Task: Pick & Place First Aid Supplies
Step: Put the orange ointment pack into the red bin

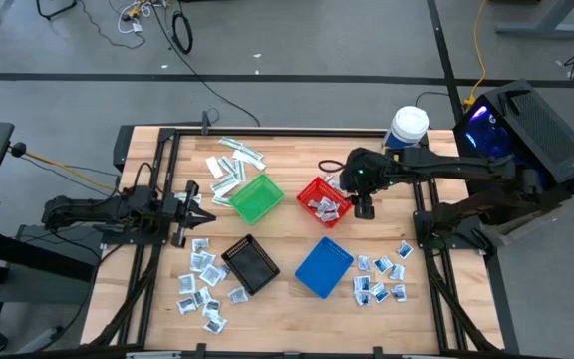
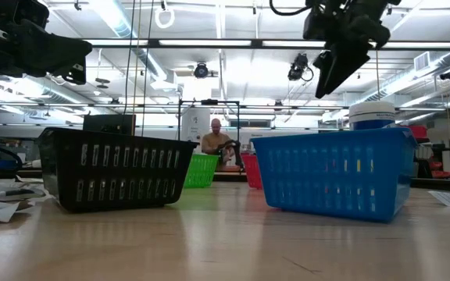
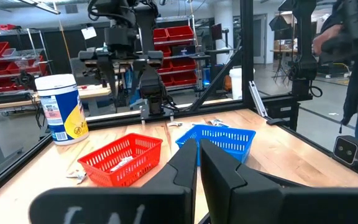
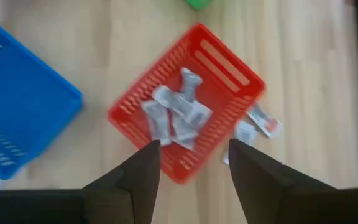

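The first aid supplies lie in loose groups on the table: white-and-blue sachets near the left front [image 1: 202, 284] and right front [image 1: 382, 277], and narrow strips at the far side [image 1: 233, 163]. Several packets [image 4: 178, 113] lie inside the red basket [image 1: 324, 199]; two more [image 4: 258, 126] rest on the wood beside it. My right gripper [image 4: 194, 155] hangs open above the red basket's right edge [image 1: 364, 207], high off the table [image 2: 338, 62] and holding nothing. My left gripper [image 1: 195, 204] waits shut at the table's left side [image 3: 197, 163].
A green basket [image 1: 255, 197] stands left of the red one; a black basket [image 1: 250, 264] and a blue basket [image 1: 324, 266] stand nearer the front. A white-lidded tub [image 1: 408, 127] stands at the far right. A person shows in the room behind [image 2: 215, 140].
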Controlling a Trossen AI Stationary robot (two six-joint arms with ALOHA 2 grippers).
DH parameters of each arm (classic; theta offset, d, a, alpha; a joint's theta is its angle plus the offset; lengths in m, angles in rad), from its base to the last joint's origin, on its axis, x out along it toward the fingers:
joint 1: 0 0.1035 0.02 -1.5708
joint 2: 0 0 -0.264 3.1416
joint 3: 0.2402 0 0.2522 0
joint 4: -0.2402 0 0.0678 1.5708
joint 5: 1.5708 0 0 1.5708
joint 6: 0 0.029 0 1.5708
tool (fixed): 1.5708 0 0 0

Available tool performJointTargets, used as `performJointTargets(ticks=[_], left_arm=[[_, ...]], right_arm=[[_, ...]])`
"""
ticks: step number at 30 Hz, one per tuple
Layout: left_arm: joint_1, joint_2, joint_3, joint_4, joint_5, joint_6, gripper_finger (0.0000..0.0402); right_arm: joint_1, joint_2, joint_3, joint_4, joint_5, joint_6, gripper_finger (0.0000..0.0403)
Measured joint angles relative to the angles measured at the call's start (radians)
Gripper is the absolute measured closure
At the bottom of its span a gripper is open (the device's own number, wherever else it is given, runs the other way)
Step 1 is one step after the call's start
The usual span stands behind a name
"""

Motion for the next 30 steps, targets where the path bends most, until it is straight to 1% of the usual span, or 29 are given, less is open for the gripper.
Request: performJointTargets(ticks=[4,11,14,17,19,24,26,28,30], left_arm=[[0.000,0.000,0.000,0.000,0.000,0.000,0.0376],[0.000,0.000,0.000,0.000,0.000,0.000,0.0376],[0.000,0.000,0.000,0.000,0.000,0.000,0.0376],[0.000,0.000,0.000,0.000,0.000,0.000,0.0376],[0.000,0.000,0.000,0.000,0.000,0.000,0.0376],[0.000,0.000,0.000,0.000,0.000,0.000,0.0376],[0.000,0.000,0.000,0.000,0.000,0.000,0.0376],[0.000,0.000,0.000,0.000,0.000,0.000,0.0376],[0.000,0.000,0.000,0.000,0.000,0.000,0.0376]], right_arm=[[-0.010,-0.006,-0.002,-0.007,0.036,0.029,0.0211],[-0.074,0.006,0.029,0.009,0.040,0.044,0.0211],[-0.115,0.005,0.037,0.036,0.026,0.007,0.0211],[-0.160,0.018,0.039,0.077,0.030,-0.084,0.0211],[-0.189,0.034,0.039,0.081,0.031,-0.173,0.0211],[-0.280,0.082,0.039,0.101,0.030,-0.465,0.0211],[-0.308,0.106,0.039,0.106,0.018,-0.559,0.0211],[-0.330,0.130,0.039,0.137,0.002,-0.620,0.0211],[-0.352,0.160,0.039,0.184,0.001,-0.638,0.0211]])
